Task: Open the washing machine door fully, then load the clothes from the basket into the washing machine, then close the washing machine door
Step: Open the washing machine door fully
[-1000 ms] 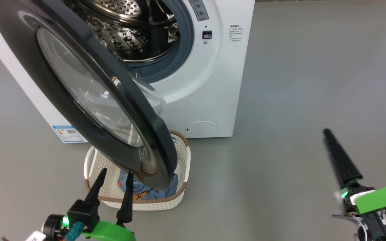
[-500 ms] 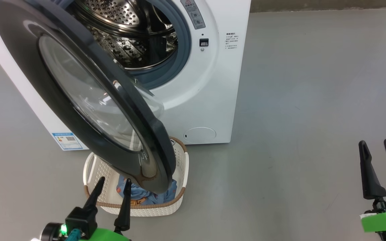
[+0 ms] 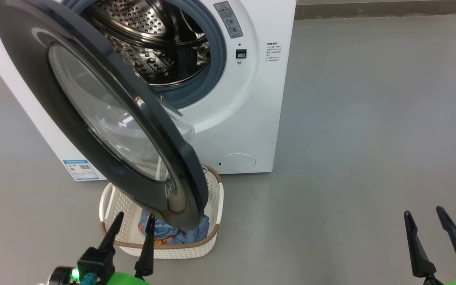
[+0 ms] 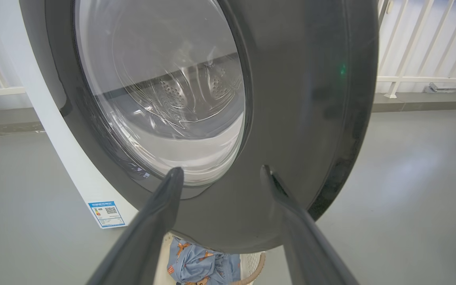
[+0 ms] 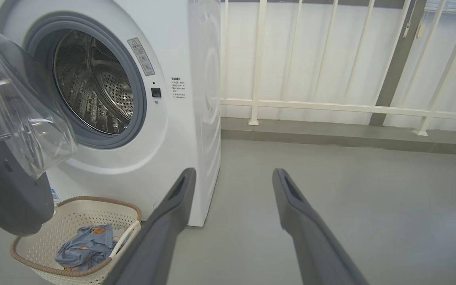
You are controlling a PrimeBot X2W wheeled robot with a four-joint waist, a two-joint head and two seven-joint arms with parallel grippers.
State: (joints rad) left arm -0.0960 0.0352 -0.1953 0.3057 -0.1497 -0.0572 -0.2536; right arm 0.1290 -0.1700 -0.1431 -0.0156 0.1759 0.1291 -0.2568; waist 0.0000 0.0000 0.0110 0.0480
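The white washing machine (image 3: 247,99) stands ahead with its door (image 3: 93,107) swung partly open, black rim and glass bowl hanging over the basket (image 3: 214,198). Its steel drum (image 3: 152,43) looks empty. The cream basket (image 5: 73,221) sits on the floor before the machine with the light-blue clothes (image 3: 180,235) (image 5: 85,245) inside. My left gripper (image 3: 132,219) is open at the basket's near edge, just short of the door's lower rim (image 4: 291,118). Far off to the right, my right gripper (image 3: 424,211) hangs open over bare floor, holding nothing.
Grey floor (image 3: 350,138) spreads wide to the right of the machine. A white railing (image 5: 331,107) and a low kerb run behind it. A blue label (image 3: 79,168) marks the machine's lower left front.
My right gripper has drawn back toward the lower right corner and turned so both fingers show. The head camera has tilted slightly. Left gripper, door and basket stay as they were.
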